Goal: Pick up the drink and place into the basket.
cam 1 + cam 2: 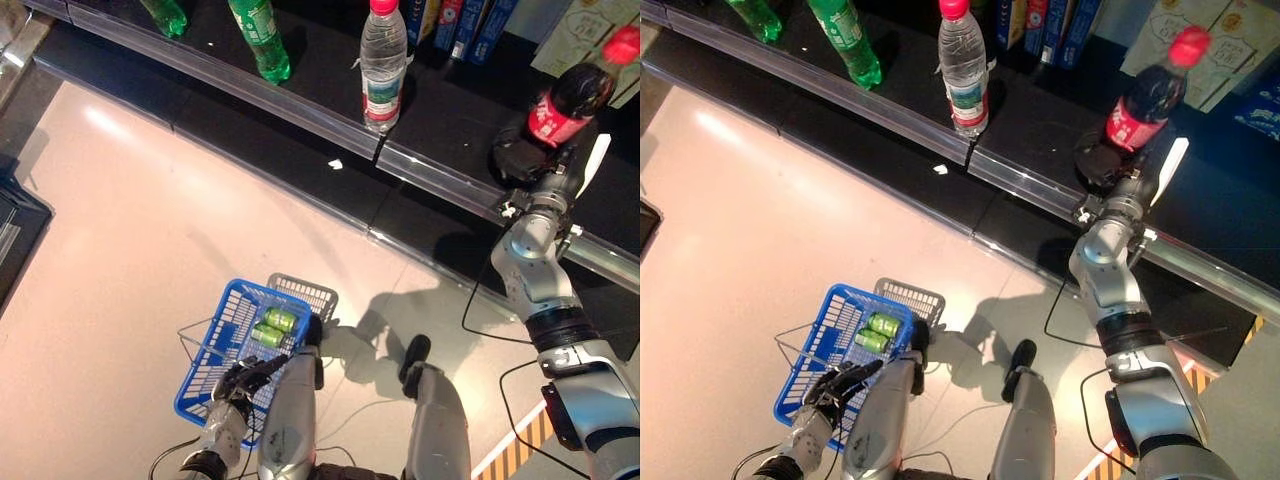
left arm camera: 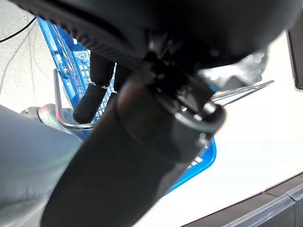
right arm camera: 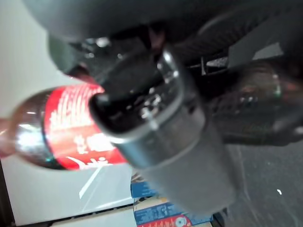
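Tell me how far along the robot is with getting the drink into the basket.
Two green cans already lie in the blue basket, whose handle the left hand grips. Under way: the right hand is closing on the cola bottle up at the shelf. Left to do: carry the bottle down and release it in the basket.

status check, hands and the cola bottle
Right hand closing on cola bottle at shelf. Left hand shut on basket handle. Path clear.

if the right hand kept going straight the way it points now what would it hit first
Probably the pale sheet at the shelf's back: the right hand, closing on the dark red-labelled cola bottle, points that way. Depth is unclear.
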### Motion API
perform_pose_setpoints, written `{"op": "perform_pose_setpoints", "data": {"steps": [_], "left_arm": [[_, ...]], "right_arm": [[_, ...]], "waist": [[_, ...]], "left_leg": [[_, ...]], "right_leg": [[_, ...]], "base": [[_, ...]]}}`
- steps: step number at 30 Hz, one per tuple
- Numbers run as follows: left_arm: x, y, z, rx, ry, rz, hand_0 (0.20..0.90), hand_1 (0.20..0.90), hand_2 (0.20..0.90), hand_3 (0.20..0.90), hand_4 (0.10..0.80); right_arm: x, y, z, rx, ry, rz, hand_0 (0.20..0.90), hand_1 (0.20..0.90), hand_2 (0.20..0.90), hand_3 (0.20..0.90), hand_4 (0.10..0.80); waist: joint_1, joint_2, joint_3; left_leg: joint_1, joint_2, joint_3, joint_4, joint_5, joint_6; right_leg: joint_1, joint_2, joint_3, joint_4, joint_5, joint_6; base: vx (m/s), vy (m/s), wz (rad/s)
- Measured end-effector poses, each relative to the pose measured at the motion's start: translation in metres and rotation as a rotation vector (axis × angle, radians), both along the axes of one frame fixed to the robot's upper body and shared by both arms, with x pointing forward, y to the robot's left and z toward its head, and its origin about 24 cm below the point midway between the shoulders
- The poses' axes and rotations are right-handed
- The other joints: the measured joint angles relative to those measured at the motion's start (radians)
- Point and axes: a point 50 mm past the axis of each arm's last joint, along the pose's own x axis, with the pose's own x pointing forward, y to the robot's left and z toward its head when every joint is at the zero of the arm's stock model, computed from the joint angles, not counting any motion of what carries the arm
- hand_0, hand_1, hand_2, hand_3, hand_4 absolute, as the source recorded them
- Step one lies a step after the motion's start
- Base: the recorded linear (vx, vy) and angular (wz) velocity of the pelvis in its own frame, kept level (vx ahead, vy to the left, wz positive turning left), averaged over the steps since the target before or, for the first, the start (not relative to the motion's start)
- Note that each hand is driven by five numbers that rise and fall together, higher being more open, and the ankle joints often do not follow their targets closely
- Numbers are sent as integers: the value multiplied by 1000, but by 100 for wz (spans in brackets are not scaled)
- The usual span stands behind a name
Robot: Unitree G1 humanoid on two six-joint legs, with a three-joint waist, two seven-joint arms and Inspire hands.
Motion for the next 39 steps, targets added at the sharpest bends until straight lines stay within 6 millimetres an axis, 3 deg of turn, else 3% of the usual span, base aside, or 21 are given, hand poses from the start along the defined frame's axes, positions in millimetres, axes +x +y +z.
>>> {"op": "perform_pose_setpoints", "data": {"steps": [9,13,26,33,39], "left_arm": [[-1,1,0,-1,-1,-1,300,300,300,200,100],[-6,1,-3,-13,-7,-10,300,300,300,200,100],[-31,1,-5,-31,-76,32,300,300,300,200,100],[-29,-3,4,-68,-155,20,300,300,300,200,100],[-20,-13,27,-153,-309,-55,300,300,300,200,100]], "right_arm": [[0,-8,-10,11,43,-31,300,300,300,200,100],[-10,-10,-24,22,61,-27,300,300,300,200,100],[-61,42,-48,-105,42,373,300,300,300,200,100],[-66,70,-44,-79,45,640,300,300,300,200,100],[-72,104,-58,-73,148,881,300,300,300,200,100]], "waist": [[-3,0,0],[-2,0,0],[-42,-3,-1],[-53,-5,-2],[-4,-6,-5]], "left_leg": [[8,0,-10,21,-2,3],[47,-1,-9,15,-4,4],[160,27,6,-38,-18,1],[223,26,10,-72,-8,-15],[264,19,-27,-93,-6,-20]], "right_leg": [[21,0,-1,5,3,-1],[61,-1,-2,-1,2,1],[165,24,-2,-44,-3,2],[232,25,-20,-74,-9,2],[290,18,-60,-68,-39,5]], "base": [[0,4,1],[-46,41,0],[-1,12,-4],[6,46,5],[1,17,19]]}}
